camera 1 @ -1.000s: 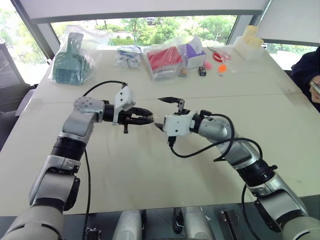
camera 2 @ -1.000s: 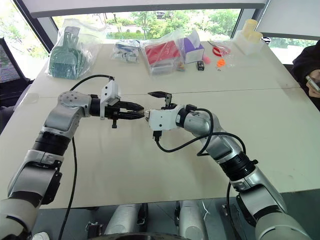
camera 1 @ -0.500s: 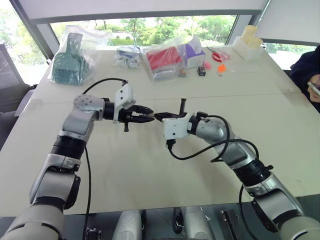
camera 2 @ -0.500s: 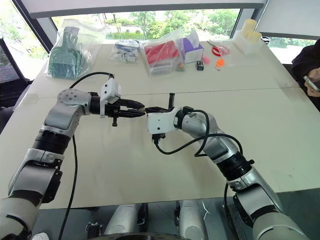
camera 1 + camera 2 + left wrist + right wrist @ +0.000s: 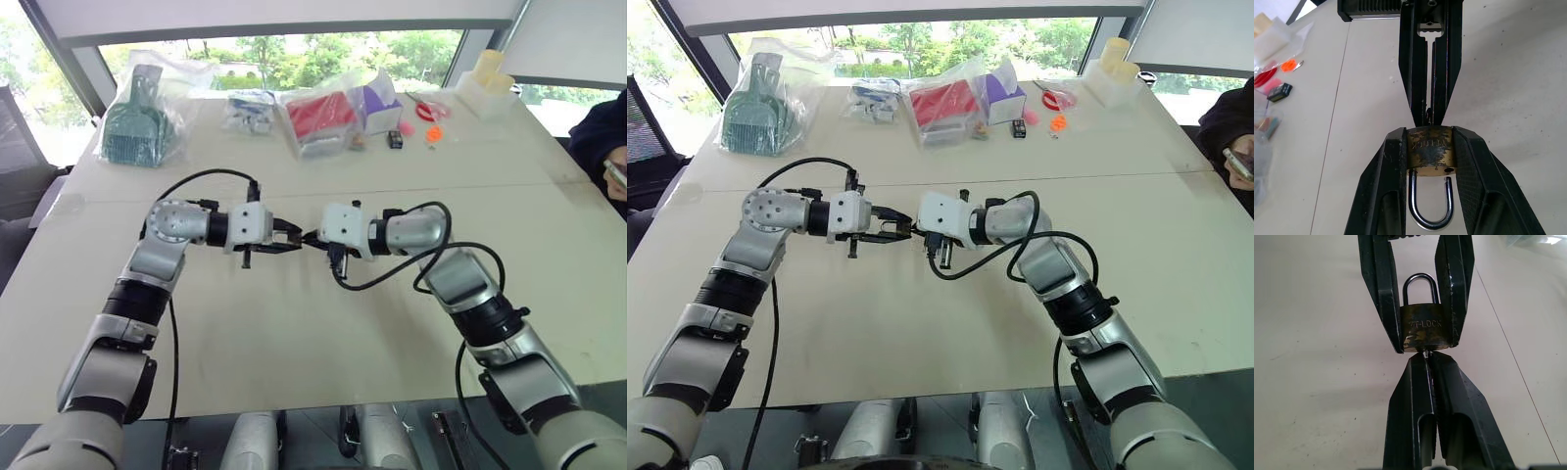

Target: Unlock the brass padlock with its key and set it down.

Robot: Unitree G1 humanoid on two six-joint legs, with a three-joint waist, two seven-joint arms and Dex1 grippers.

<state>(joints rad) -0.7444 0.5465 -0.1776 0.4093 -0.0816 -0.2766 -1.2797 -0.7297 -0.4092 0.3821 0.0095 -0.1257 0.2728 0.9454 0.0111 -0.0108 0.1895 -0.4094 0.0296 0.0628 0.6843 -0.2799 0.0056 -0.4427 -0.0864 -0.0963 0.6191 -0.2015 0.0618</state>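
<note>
The brass padlock (image 5: 1430, 149) is clamped by its sides between the fingers of my left gripper (image 5: 1429, 134), above the middle of the table. Its silvery shackle (image 5: 1430, 215) points back toward the left wrist. My right gripper (image 5: 1426, 356) meets it tip to tip and is shut on the key (image 5: 1425, 352). Only a thin silvery sliver of the key shows at the padlock's bottom face. In the head views the two grippers (image 5: 302, 238) touch end to end. Whether the shackle has sprung free I cannot tell.
Along the table's far edge lie a bagged green brush set (image 5: 142, 116), a bagged red item (image 5: 321, 117), a purple box (image 5: 377, 103), a small black box (image 5: 396, 139), red scissors (image 5: 431, 110) and a white container (image 5: 487, 83). A person's arm (image 5: 602, 147) shows at the right edge.
My right gripper has gone from open to shut, now pinching the key at the padlock. Both wrists have rolled. The left gripper has kept its hold on the padlock.
</note>
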